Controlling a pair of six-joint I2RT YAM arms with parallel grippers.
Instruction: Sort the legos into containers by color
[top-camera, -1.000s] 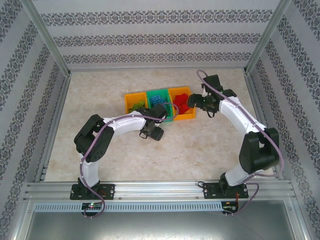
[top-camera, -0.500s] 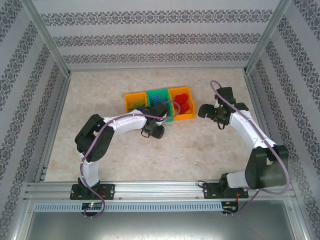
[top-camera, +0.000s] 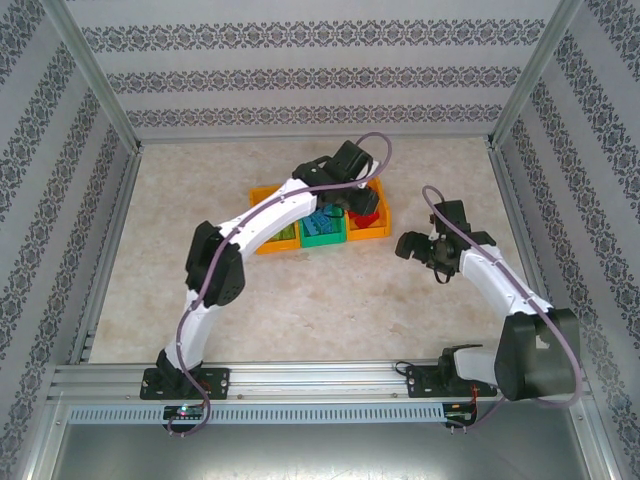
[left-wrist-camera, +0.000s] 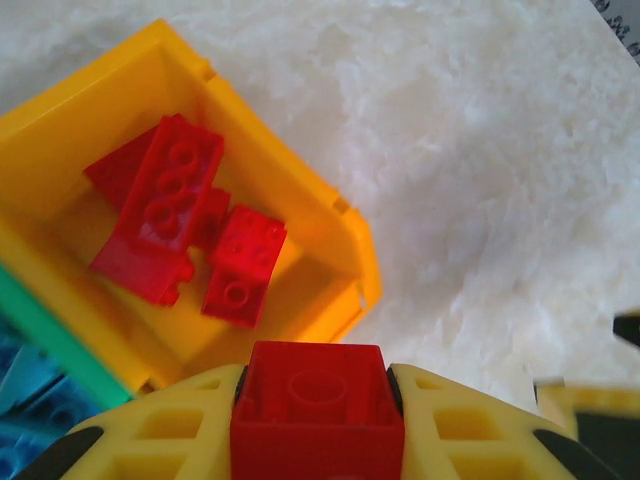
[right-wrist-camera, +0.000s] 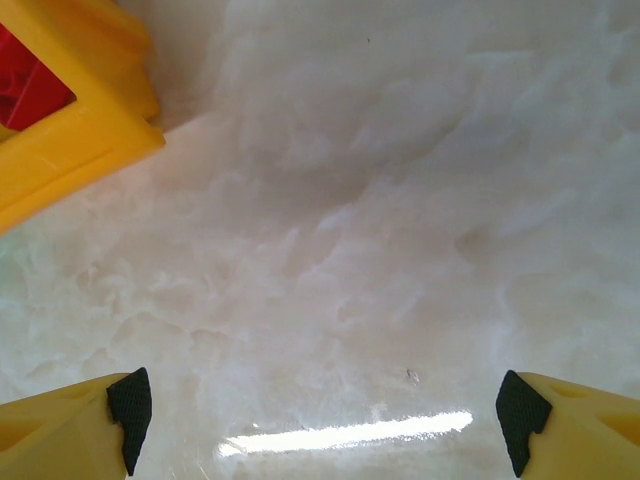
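Observation:
My left gripper (top-camera: 352, 205) is shut on a red lego (left-wrist-camera: 318, 410), which sits squarely between its yellow fingers (left-wrist-camera: 160, 435). It hangs over the near end of the right orange container (top-camera: 380, 232). That container (left-wrist-camera: 355, 235) holds several red legos, among them a long one (left-wrist-camera: 165, 205) and a small one (left-wrist-camera: 243, 262). The green middle container (top-camera: 322, 238) holds blue legos (top-camera: 322, 220). The left orange container (top-camera: 262, 195) is partly hidden by the left arm. My right gripper (top-camera: 405, 245) stands open over bare table, to the right of the containers, with nothing between its fingers.
In the right wrist view the open gripper (right-wrist-camera: 325, 410) looks down on pale marbled table, with a corner of the orange container (right-wrist-camera: 70, 140) at the upper left. Patterned walls and metal posts (top-camera: 95, 75) enclose the table.
The left gripper closed on a red lego in front of the containers, and its arm swung up over the right orange container. The right arm drew back from that container, to the right and nearer.

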